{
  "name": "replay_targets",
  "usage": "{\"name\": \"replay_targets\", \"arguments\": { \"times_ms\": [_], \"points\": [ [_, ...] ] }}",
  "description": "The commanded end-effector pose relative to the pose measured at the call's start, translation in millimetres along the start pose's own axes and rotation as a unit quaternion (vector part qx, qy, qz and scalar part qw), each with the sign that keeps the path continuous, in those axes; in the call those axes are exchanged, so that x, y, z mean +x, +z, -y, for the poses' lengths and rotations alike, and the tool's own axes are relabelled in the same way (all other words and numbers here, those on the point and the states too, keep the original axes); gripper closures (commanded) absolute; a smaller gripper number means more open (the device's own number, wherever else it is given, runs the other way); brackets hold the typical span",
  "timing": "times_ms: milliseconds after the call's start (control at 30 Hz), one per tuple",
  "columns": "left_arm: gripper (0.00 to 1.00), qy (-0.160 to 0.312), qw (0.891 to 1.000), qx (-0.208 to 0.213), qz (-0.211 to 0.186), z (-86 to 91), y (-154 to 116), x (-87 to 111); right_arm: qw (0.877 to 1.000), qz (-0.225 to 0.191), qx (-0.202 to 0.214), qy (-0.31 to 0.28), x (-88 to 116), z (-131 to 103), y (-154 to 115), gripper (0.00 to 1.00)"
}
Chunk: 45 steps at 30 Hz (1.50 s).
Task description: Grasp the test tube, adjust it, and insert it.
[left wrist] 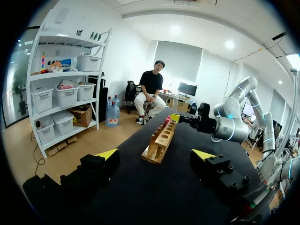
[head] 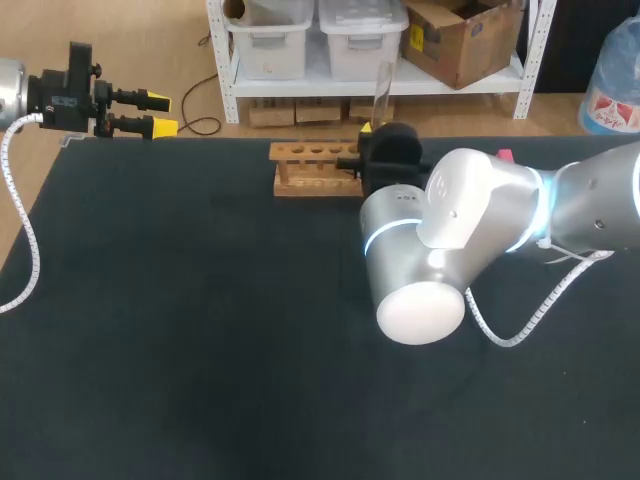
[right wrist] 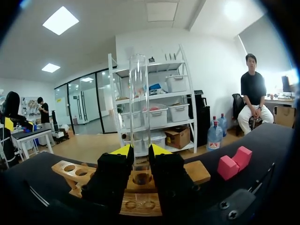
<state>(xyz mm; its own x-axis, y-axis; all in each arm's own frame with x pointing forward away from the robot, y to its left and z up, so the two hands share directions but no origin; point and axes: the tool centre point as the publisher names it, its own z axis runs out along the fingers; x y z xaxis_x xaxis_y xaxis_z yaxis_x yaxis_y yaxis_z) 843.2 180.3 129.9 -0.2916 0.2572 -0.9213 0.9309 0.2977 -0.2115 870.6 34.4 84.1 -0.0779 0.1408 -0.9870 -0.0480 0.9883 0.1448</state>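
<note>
A clear glass test tube [head: 382,90] stands upright with my right gripper [head: 372,150] shut on its lower part, at the right end of the wooden rack [head: 312,168]. In the right wrist view the test tube [right wrist: 139,108] rises between the yellow-tipped fingers [right wrist: 123,151]. Its bottom end meets a hole of the rack [right wrist: 70,171] just under the right gripper [right wrist: 140,152]; how deep it sits I cannot tell. My left gripper [head: 163,113] hovers open and empty at the table's far left corner. Seen from the left gripper [left wrist: 155,157], the rack [left wrist: 159,140] lies straight ahead.
A pink block [head: 503,155] lies on the black table beyond my right arm, and shows beside the rack as two pink blocks [right wrist: 234,161] in the right wrist view. The rack's other holes [head: 305,152] stand empty. The right arm's big elbow [head: 430,260] hangs over mid-table.
</note>
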Motion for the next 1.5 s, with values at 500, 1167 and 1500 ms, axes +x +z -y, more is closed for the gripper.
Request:
{"name": "replay_targets", "arguments": {
  "times_ms": [500,1167,1500],
  "points": [
    [0.00,0.001,1.000,0.000,0.001,-0.5,0,1.0,0.987,-0.008,-0.161,-0.008,3,4,-4,0.55],
    [0.00,0.001,1.000,0.000,0.001,-0.5,0,1.0,0.975,0.002,-0.218,0.036,-30,-3,-21,0.00],
    [0.00,0.001,1.000,0.000,0.001,-0.5,0,1.0,0.929,-0.013,-0.363,0.067,-65,-15,-56,0.00]
  ]
}}
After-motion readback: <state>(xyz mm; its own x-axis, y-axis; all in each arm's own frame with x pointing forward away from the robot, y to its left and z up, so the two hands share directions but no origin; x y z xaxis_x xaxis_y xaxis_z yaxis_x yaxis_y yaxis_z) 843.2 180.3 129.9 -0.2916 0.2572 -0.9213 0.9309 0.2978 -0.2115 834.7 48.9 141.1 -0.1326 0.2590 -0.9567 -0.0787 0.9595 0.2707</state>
